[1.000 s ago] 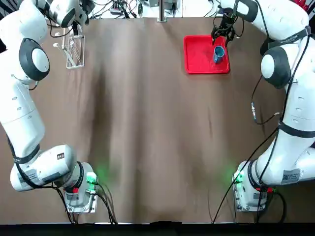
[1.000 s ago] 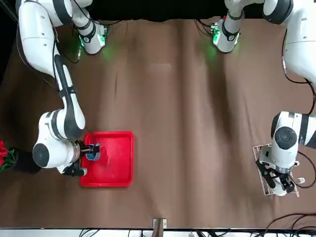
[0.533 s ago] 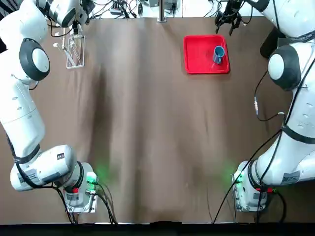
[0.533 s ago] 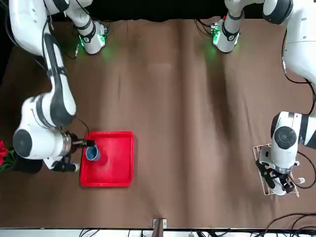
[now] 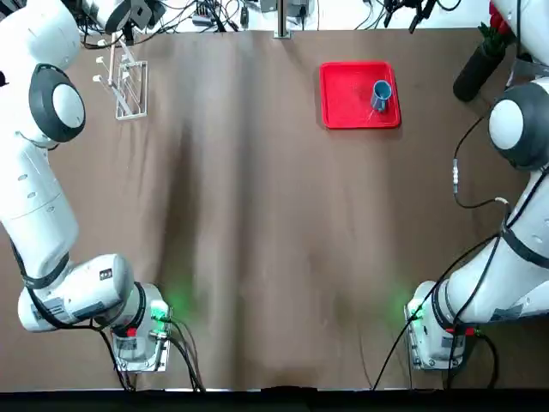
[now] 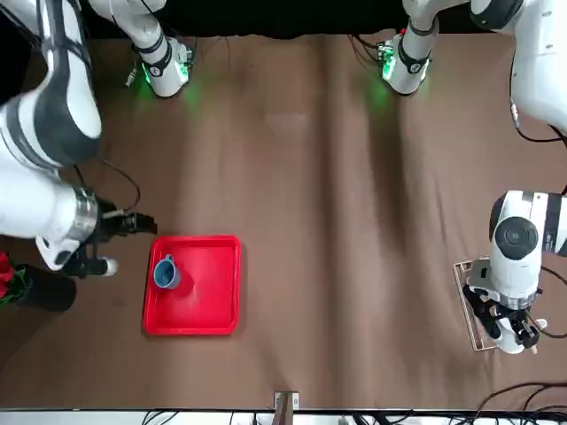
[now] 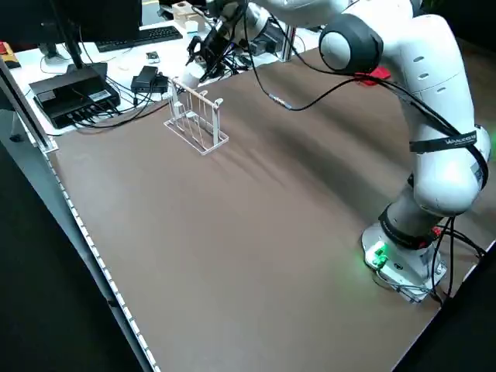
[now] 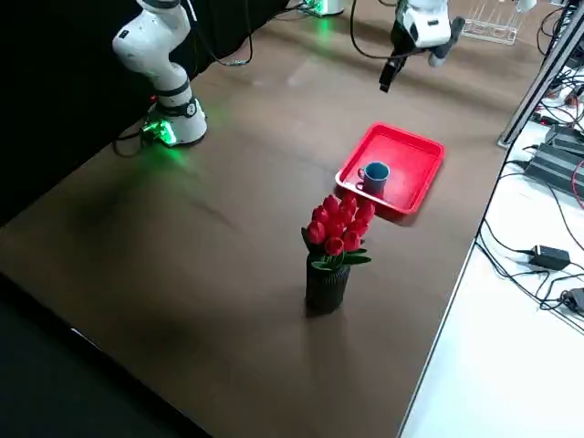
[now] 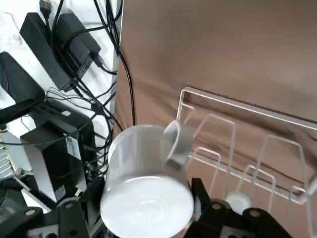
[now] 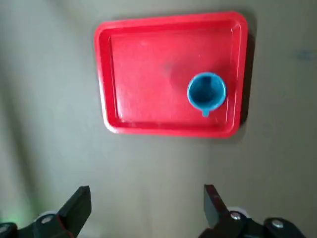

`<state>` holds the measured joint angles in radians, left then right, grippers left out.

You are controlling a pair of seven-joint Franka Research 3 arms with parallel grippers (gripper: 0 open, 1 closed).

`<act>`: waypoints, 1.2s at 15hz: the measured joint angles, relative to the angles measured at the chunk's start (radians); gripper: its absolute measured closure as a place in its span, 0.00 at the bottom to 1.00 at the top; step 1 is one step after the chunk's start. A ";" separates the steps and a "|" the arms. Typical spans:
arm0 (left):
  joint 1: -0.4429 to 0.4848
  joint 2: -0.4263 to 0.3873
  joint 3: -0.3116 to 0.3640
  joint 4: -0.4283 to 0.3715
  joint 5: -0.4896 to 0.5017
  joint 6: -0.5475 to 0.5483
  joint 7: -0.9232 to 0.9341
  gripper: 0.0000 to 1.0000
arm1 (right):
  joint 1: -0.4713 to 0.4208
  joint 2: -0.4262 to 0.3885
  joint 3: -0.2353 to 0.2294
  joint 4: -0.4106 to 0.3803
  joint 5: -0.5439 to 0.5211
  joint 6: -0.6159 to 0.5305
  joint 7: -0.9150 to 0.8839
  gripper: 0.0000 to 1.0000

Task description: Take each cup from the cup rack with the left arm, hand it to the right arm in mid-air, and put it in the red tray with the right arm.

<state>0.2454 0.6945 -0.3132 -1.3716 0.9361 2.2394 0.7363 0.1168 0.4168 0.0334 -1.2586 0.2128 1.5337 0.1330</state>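
The light blue cup (image 10: 206, 92) stands upright in the red tray (image 10: 148, 74), mouth open to the ceiling, close to the tray's edge on the robot's right side, its small handle sticking out sideways toward the nearby rim. The tray lies flat at the far side of the brown table (image 5: 274, 240), with a black vase of red flowers (image 8: 333, 255) near it. The right gripper (image 10: 143, 208) hangs high above the tray with its two fingers spread wide and nothing between them. Over at the far left corner, the left gripper (image 9: 143, 208) is pinching the white cup (image 9: 147, 186), which is tipped over so its axis runs roughly level, its flat base facing the wrist camera and its handle toward the cup rack (image 9: 247, 148). The rack's thin white pegs and wire-edged base sit just beside the held cup.
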 joint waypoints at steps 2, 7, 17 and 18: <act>-0.033 -0.036 -0.007 0.001 0.000 -0.081 0.000 0.25 | -0.001 -0.031 -0.003 0.000 0.000 -0.070 0.000 0.00; -0.096 -0.138 -0.121 0.001 -0.018 -0.379 -0.002 0.25 | -0.036 -0.066 -0.008 0.000 0.077 -0.088 0.001 0.00; -0.100 -0.261 -0.260 0.001 -0.579 -0.582 -0.148 0.25 | -0.066 -0.070 -0.009 -0.005 0.243 -0.089 0.001 0.00; -0.100 -0.266 -0.263 0.001 -0.653 -0.582 -0.207 0.25 | -0.071 -0.070 -0.009 -0.006 0.263 -0.089 0.001 0.00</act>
<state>0.1455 0.4284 -0.5766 -1.3702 0.2832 1.6569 0.5297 0.0463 0.3467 0.0248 -1.2650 0.4755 1.4451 0.1337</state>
